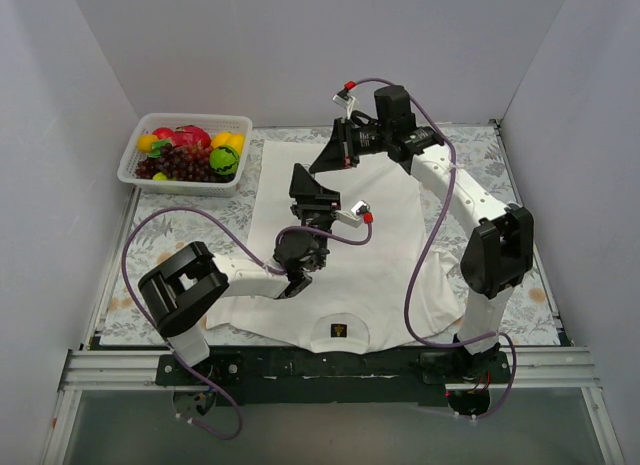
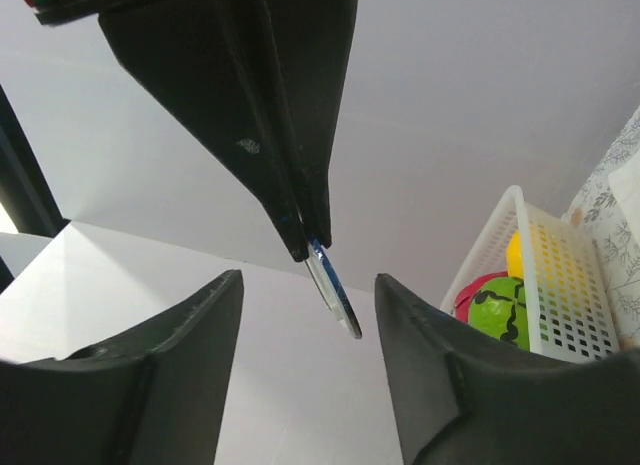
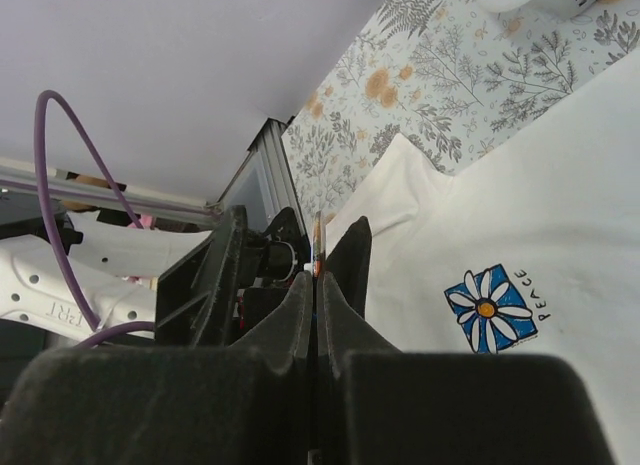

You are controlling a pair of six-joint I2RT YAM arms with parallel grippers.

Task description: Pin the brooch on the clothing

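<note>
Above the far part of the white shirt, the 2 claws meet in the air. The right claw is pressed together on the brooch, a thin disc with a blue edge, seen edge-on and sticking out past the fingertips. In the right wrist view the brooch shows only as a thin sliver above the closed tips. The left claw stands spread, with 1 finger on each side of the brooch and a gap on both sides, so it touches nothing.

The shirt lies flat on the flower-patterned tabletop, its collar toward the arm bases and the black neck label facing up. A blue-and-white flower emblem sits on the chest, with the word PEACE beside it. A white basket of colourful fruit stands at the far left corner, just beside the shirt.
</note>
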